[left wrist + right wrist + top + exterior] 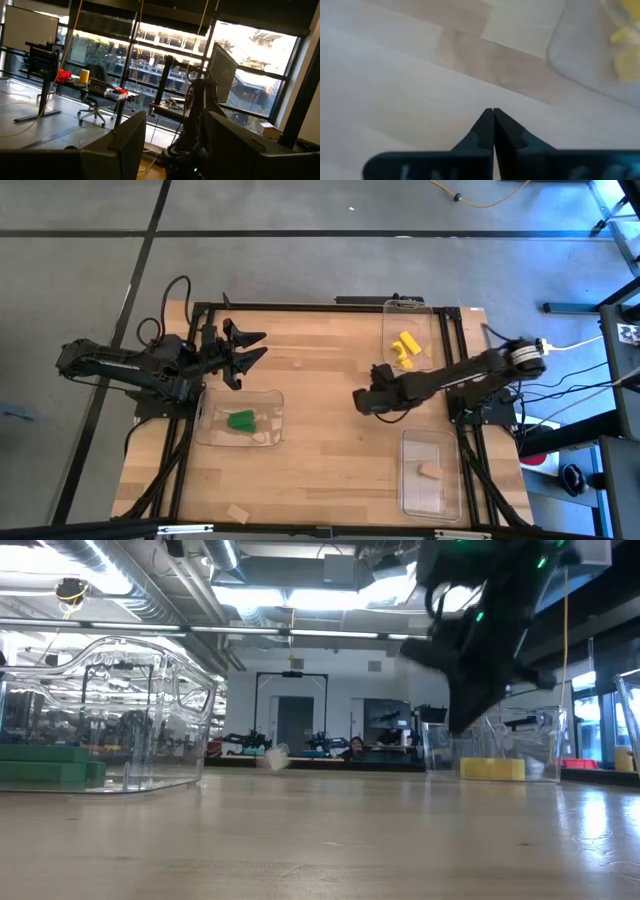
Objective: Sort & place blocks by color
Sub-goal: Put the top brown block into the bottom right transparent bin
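Green blocks lie in the clear tray near the table's left side; in the low view they show as green blocks. Yellow blocks lie in the far right tray, and a corner of that tray holds yellow blocks in the right wrist view. One tan block sits in the near right tray; another tan block lies on the table's near edge. My left gripper is open, raised above the table's far left. My right gripper is shut and empty, over bare wood mid-table.
Bare wooden table spreads between the trays. Black frame rails run along the table's far edge and sides. Beyond the table lies grey floor with cables.
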